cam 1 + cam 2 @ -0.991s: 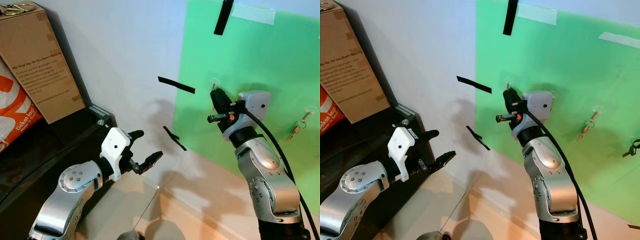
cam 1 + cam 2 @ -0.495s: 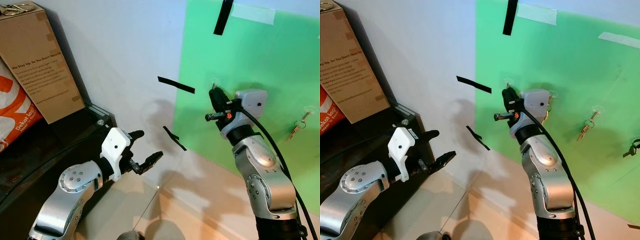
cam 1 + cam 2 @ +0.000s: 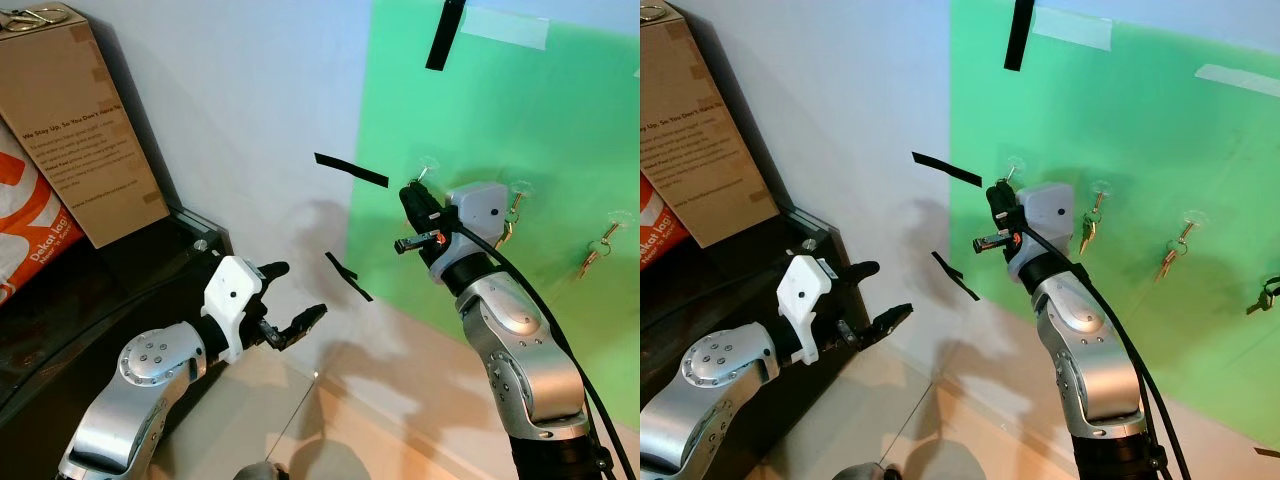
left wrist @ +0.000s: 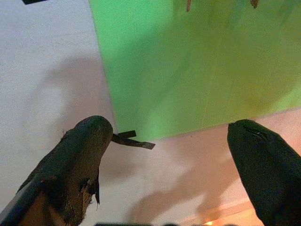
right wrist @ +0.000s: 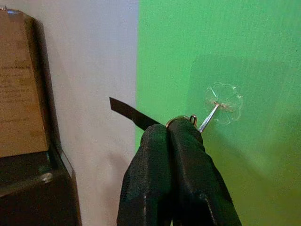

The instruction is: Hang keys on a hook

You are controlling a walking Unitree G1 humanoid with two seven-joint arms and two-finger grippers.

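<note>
My right gripper (image 3: 409, 192) is raised against the green board (image 3: 540, 110), shut on a small metal key ring (image 5: 180, 120) that peeks out above its fingertips. It sits just below and left of a clear stick-on hook (image 3: 427, 164). The hook's (image 5: 223, 101) thin metal prong reaches down to the ring, and I cannot tell whether they touch. The keys themselves are hidden by the fingers. My left gripper (image 3: 296, 297) is held low before the white wall, open and holding nothing.
Other keys hang on clear hooks to the right: one (image 3: 511, 211) just behind my right wrist, another (image 3: 597, 247) farther along, and a dark set (image 3: 1268, 296) at the edge. Black tape strips (image 3: 352, 170) mark the wall. A cardboard box (image 3: 72, 120) stands on a dark cabinet (image 3: 130, 275).
My right arm has moved leftward along the board, gripper still shut, uncovering the hook and key behind its wrist. The left arm has not moved.
</note>
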